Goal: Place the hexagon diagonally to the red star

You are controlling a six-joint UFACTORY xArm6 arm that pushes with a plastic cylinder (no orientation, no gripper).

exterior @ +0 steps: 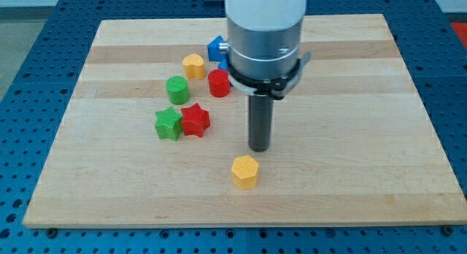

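Observation:
A yellow hexagon block (245,171) lies near the view's bottom centre of the wooden board. A red star block (195,120) lies up and to the left of it, touching a green star block (168,124) on its left. My tip (259,148) rests on the board just above and slightly right of the yellow hexagon, a small gap apart, and to the right of the red star.
A green cylinder (176,89), a red cylinder (219,83), a yellow heart-like block (193,66) and a blue block (216,49), partly hidden by the arm, cluster at the upper middle. The board (365,137) lies on a blue perforated table.

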